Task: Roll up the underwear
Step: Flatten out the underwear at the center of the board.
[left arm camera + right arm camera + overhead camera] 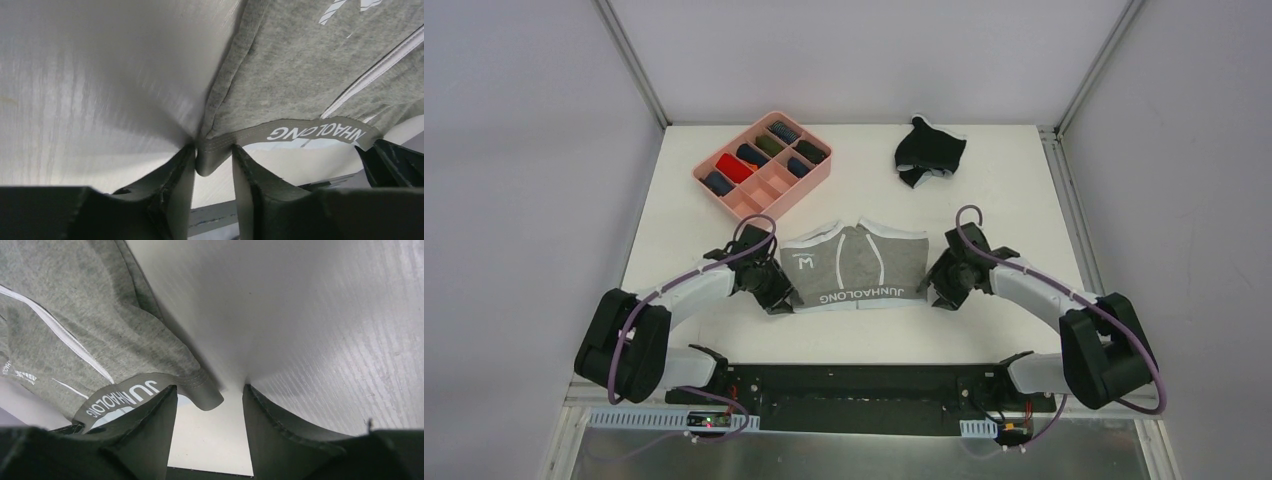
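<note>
The grey underwear (859,265) lies flat in the middle of the table, its lettered waistband toward the near edge. My left gripper (786,295) is at its left waistband corner. In the left wrist view the gripper (214,155) is open, with the waistband corner (215,160) hanging between the fingers and touching both. My right gripper (929,285) is at the right waistband corner. In the right wrist view it (209,397) is open wide around that corner (207,397). The black underwear (929,150) lies crumpled at the back right.
A pink compartment tray (789,195) with several rolled items stands at the back left. The table's near edge and a black base bar (864,385) lie on the near side of the grippers. Grey walls surround the table.
</note>
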Controlling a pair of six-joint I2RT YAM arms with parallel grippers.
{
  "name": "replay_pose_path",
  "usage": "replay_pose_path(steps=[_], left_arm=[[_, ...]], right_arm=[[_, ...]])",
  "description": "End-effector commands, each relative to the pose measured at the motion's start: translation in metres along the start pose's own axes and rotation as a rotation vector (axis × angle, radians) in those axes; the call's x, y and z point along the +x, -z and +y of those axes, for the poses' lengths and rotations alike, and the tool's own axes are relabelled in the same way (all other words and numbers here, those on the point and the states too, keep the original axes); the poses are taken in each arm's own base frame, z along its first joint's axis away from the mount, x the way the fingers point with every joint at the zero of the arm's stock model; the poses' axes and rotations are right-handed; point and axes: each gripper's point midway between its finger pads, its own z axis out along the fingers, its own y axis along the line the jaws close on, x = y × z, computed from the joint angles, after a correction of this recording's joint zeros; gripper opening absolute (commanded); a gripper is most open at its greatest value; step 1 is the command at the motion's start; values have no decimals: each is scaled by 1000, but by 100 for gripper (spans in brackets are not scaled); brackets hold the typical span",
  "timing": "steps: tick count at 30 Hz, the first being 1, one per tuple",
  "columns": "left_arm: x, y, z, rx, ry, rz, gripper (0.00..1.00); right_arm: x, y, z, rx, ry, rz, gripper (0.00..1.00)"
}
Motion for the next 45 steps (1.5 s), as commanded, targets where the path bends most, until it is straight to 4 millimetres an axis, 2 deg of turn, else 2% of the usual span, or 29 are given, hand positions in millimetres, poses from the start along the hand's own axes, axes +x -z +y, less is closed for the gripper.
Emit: replay_pose_path(steps=[1,2,4,6,11,12,14,15,17,19,22,24,26,27,29,31,34,36,39,40,41,42,43,45], left_arm=[[6,-11,4,1,50,23,27],[6,-11,4,2,54,23,18],[5,-9,4,9,57,14,8],[4,-8,3,16,56,4,0],[1,-1,-3,33,48,-14,0],[-2,3,-8,43,42,-24,0],[-9,12,-21,64,8,-44,0],[-16,19,-30,75,-14,-63,0],[-34,34,-61,116,-69,-99,0],[-56,55,-103,170,-139,-135,0],[-90,98,-174,277,-254,-203,0],[-107,132,-214,359,-314,-269,0],[-117,163,-244,437,-367,-325,0],[-119,176,-254,469,-387,-342,0],[-119,191,-261,502,-402,-359,0],[-114,188,-256,502,-419,-344,0],[-95,154,-224,459,-419,-257,0],[-78,124,-194,429,-399,-186,0],[-50,81,-135,350,-346,-95,0],[-39,67,-113,313,-324,-65,0],[-29,54,-91,273,-298,-34,0],[-20,45,-72,239,-278,-9,11],[-12,37,-56,211,-258,16,30],[1,31,-36,183,-237,50,67]], right_arm=[[-3,-3,-6,-3,-43,-15,53],[-3,-4,-6,-11,-59,-12,52],[-3,-7,-7,-21,-79,-7,43],[-3,-9,-8,-20,-87,-3,31],[-10,-9,-10,-20,-102,-18,4],[-14,-5,-7,-34,-103,-22,0],[-28,6,1,-50,-92,-52,0],[-38,13,7,-61,-80,-72,0],[-71,40,33,-120,-64,-128,0],[-101,70,54,-164,-50,-180,0],[-139,125,90,-242,-18,-274,0],[-152,161,107,-285,9,-338,0],[-158,189,118,-323,24,-383,0],[-158,200,121,-343,29,-397,0],[-152,209,122,-373,35,-399,0],[-140,208,115,-391,32,-390,0],[-115,183,91,-379,17,-334,0],[-85,152,67,-335,23,-265,0],[-34,112,39,-280,37,-156,0],[-16,100,31,-275,32,-109,2],[1,89,23,-266,21,-64,11],[18,79,15,-253,12,-23,24],[30,71,7,-238,1,1,38],[41,63,-11,-187,-17,9,52]])
